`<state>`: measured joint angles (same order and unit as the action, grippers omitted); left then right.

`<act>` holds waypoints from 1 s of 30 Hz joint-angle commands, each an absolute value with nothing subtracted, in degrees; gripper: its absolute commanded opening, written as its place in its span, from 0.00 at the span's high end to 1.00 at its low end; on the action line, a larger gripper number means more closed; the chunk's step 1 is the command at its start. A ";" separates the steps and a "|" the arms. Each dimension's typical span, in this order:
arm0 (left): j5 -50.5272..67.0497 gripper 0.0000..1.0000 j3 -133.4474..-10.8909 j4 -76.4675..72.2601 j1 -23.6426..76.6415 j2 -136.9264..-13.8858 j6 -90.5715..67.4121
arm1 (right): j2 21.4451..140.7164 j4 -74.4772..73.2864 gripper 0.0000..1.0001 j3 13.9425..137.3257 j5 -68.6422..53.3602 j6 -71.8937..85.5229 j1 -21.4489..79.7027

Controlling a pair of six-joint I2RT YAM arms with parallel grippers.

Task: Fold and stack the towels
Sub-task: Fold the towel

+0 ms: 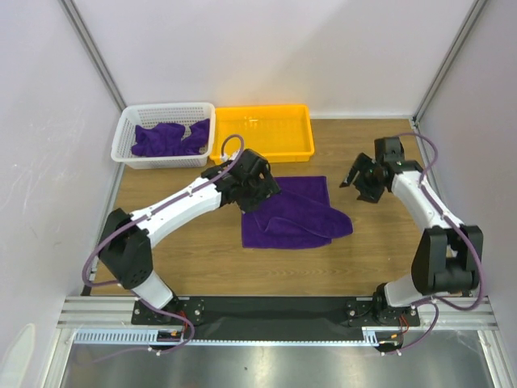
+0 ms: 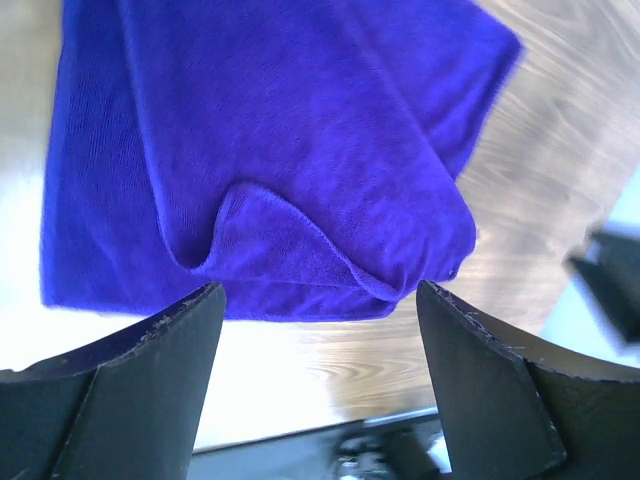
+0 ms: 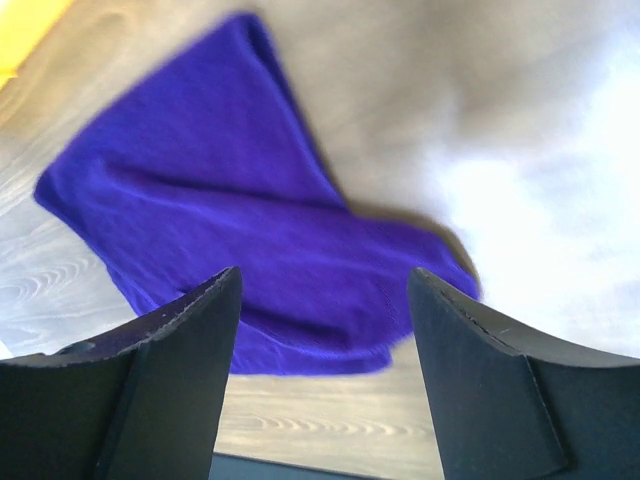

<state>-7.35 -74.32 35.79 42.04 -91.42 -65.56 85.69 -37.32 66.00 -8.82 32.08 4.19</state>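
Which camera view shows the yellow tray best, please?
The top external view. There the whole yellow tray is seen from above, beside the white basket. The right wrist view shows only a blurred yellow patch in its upper left corner, probably the tray. The left wrist view does not show it.
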 commanded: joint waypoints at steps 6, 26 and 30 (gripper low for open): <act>-6.41 0.19 -80.94 45.34 43.33 -101.58 -90.86 | 77.44 -35.60 0.27 56.17 -9.67 34.98 2.29; -10.81 0.29 -92.20 54.23 45.62 -118.13 -100.46 | 75.59 -35.77 0.27 53.79 -10.72 33.49 0.44; -11.16 0.32 -91.93 54.14 45.79 -118.47 -100.90 | 75.50 -36.12 0.27 53.27 -11.16 33.22 -1.32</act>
